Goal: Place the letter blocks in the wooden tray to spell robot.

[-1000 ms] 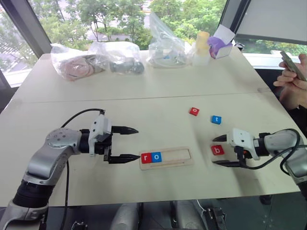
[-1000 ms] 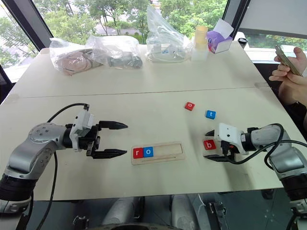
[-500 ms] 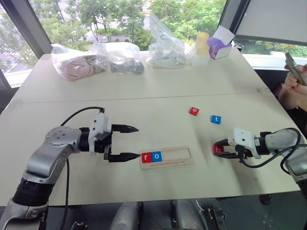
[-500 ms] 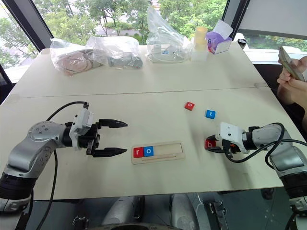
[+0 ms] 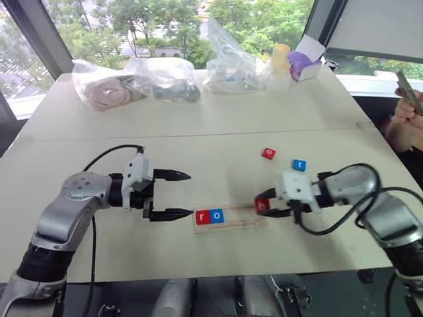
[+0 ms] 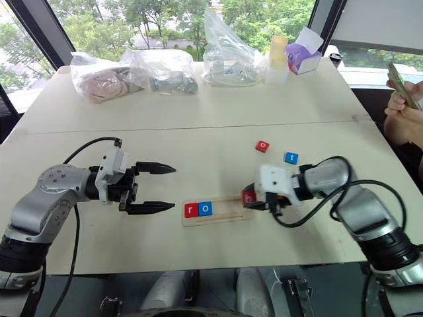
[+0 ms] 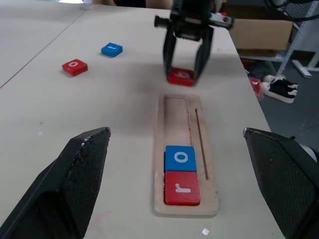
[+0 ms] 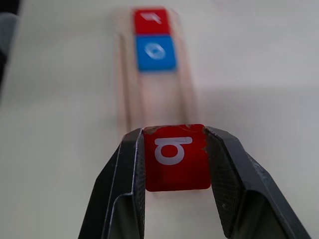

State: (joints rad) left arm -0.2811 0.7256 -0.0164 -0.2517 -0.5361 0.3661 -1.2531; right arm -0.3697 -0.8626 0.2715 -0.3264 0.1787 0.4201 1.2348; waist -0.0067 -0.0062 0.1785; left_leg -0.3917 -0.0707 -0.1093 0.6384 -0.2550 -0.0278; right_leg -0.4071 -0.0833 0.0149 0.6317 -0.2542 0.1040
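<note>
The wooden tray (image 5: 238, 221) lies at the table's near middle, holding a red "r" block (image 5: 202, 216) and a blue "o" block (image 5: 216, 215) at its left end. My right gripper (image 5: 262, 205) is shut on the red "b" block (image 8: 174, 157), held just at the tray's right end. A red "o" block (image 5: 268, 153) and a blue "t" block (image 5: 299, 165) lie loose on the table beyond it. My left gripper (image 5: 182, 195) stands open just left of the tray, with nothing between its fingers.
Plastic bags (image 5: 135, 79) with items, a cup and a purple box (image 5: 303, 63) line the table's far side. A person's hand holding a phone (image 5: 408, 109) shows at the right edge.
My right gripper closed on the red "b" block and carried it left to the tray's right end. The left arm has stayed still.
</note>
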